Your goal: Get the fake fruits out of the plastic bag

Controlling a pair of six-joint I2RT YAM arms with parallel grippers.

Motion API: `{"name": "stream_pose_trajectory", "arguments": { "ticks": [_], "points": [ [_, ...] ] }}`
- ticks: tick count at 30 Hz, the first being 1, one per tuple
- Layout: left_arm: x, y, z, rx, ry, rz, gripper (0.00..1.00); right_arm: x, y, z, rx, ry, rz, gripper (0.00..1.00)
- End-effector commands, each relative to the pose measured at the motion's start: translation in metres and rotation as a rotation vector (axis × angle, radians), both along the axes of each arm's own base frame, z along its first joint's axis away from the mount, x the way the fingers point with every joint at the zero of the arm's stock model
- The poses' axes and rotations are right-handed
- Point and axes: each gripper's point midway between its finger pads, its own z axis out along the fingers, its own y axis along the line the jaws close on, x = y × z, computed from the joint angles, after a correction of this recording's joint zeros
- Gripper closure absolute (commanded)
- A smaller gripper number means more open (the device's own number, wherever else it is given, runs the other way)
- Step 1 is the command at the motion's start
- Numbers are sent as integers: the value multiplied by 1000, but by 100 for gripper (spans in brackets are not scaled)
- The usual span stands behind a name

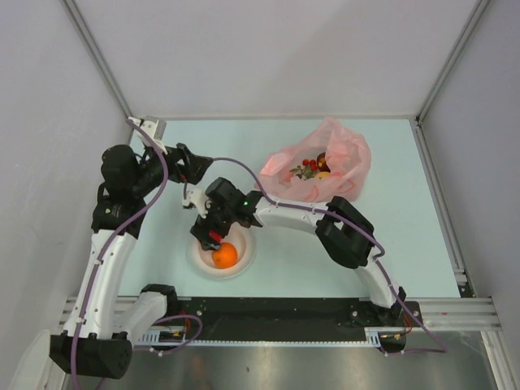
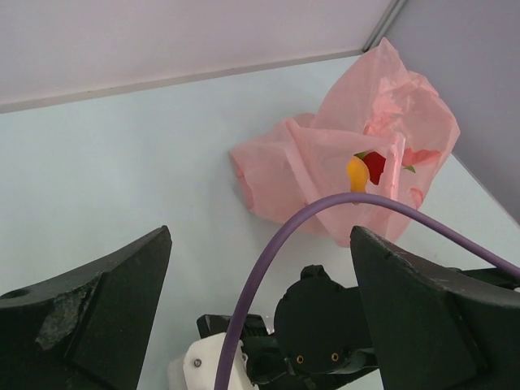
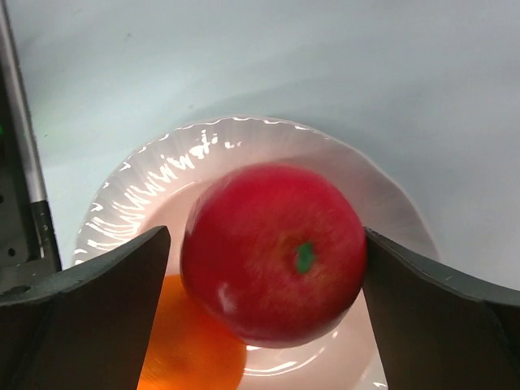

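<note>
A red apple point(image 3: 272, 252) sits between the spread fingers of my right gripper point(image 3: 264, 268), just above the white plate point(image 3: 244, 138). It looks blurred, and a gap shows on its left side. An orange ball point(image 3: 191, 349) lies on the plate below it. In the top view the right gripper point(image 1: 214, 236) hovers over the plate point(image 1: 197, 262) and the orange ball point(image 1: 224, 255). The pink plastic bag point(image 1: 341, 154) lies at the back right, with red berries and other fruits point(image 1: 313, 169) in its mouth. My left gripper point(image 1: 203, 166) is open and empty, pointing at the bag point(image 2: 325, 171).
The right arm's purple cable point(image 2: 268, 268) arcs across the left wrist view, above the right arm's wrist point(image 2: 325, 325). Grey walls close the table on the left, back and right. A yellow-orange fruit point(image 2: 357, 173) and a red one point(image 2: 375, 166) show through the bag.
</note>
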Motion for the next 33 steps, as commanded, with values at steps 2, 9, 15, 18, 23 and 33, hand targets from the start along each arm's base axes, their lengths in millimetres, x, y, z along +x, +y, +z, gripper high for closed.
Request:
{"name": "stream_pose_trajectory", "arguments": {
  "ticks": [2,9,15,18,23,33],
  "points": [
    [2,0,29,-23,-80,-5,4,-18,11,25,56,69,55,0],
    [12,8,58,-24,-135,53,3,-16,-10,128,198,9,133,0],
    [33,9,72,22,-136,54,2,-8,-66,199,253,-160,108,0],
    [37,2,59,29,-109,14,1,11,-105,257,347,-245,-35,1],
    [16,-42,45,47,-105,-231,0,80,-204,310,445,-352,-440,11],
    [-12,-142,-5,165,-39,-582,0,185,-314,191,169,-214,-861,38]
  ]
}}
